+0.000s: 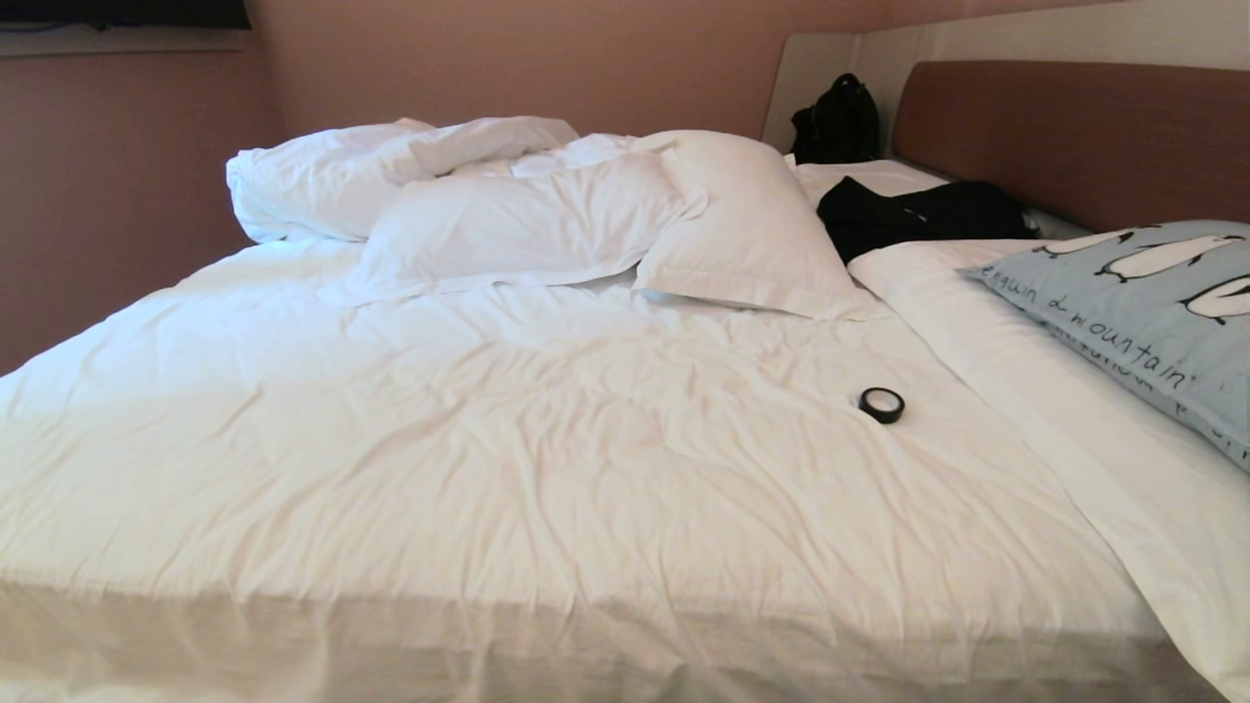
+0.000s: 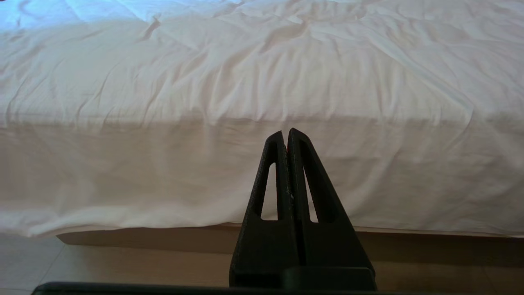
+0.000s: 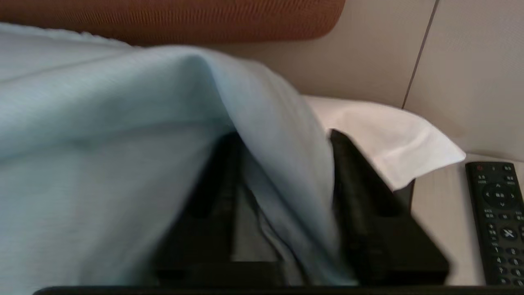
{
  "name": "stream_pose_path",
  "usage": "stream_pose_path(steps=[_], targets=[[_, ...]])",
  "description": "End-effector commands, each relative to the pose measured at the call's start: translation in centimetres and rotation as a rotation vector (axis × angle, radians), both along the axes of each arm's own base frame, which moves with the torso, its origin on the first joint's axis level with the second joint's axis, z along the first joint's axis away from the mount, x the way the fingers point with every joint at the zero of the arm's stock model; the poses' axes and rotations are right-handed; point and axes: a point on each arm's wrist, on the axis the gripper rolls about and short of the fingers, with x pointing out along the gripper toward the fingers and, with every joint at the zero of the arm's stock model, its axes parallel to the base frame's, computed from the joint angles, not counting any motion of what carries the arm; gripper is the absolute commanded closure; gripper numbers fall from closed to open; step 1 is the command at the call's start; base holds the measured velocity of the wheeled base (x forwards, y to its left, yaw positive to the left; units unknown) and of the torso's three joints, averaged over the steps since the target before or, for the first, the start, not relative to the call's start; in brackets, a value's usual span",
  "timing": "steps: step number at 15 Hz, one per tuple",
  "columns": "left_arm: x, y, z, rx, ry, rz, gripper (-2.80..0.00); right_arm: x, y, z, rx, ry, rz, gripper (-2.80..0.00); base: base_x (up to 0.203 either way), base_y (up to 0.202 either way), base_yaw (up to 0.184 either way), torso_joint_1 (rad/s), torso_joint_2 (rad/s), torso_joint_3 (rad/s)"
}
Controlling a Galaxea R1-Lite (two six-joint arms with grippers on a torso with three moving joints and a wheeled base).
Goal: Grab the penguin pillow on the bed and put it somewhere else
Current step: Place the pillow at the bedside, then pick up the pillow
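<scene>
The penguin pillow (image 1: pixel 1143 312), pale blue with penguins and dark writing, lies at the bed's (image 1: pixel 488 439) right edge by the brown headboard (image 1: pixel 1074 137). In the right wrist view its blue fabric (image 3: pixel 102 123) drapes over and between the fingers of my right gripper (image 3: pixel 283 135). The jaws stand apart, and a gap shows beside the cloth. That gripper is outside the head view. My left gripper (image 2: pixel 285 133) is shut and empty, low in front of the bed's side (image 2: pixel 163 82).
A black tape roll (image 1: pixel 881 404) sits on the sheet. White pillows (image 1: pixel 742 225) and a rumpled duvet (image 1: pixel 391 171) lie at the far side, with a black garment (image 1: pixel 918 220) and a black bag (image 1: pixel 835 122). A remote control (image 3: pixel 497 217) lies beside a white pillow corner (image 3: pixel 393 135).
</scene>
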Motion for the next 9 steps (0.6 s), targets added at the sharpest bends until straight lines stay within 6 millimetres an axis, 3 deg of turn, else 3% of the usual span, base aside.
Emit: stream_pose_path(steps=[1, 4, 9], targets=[[0.0, 0.0, -0.1, 0.0, 0.002, 0.0, 0.0, -1.1, 1.0, 0.8, 0.032, 0.018, -0.001, -2.8, 0.0, 0.0, 0.0, 0.0, 0.0, 0.0], [0.0, 0.0, 0.0, 0.0, 0.001, 0.0, 0.0, -4.0, 4.0, 3.3, 0.034, -0.02, 0.062, -2.8, 0.0, 0.0, 0.0, 0.0, 0.0, 0.0], [0.0, 0.0, 0.0, 0.0, 0.001, 0.0, 0.0, -9.9, 11.8, 8.3, -0.038, -0.078, 0.091, -2.8, 0.0, 0.0, 0.0, 0.0, 0.0, 0.0]])
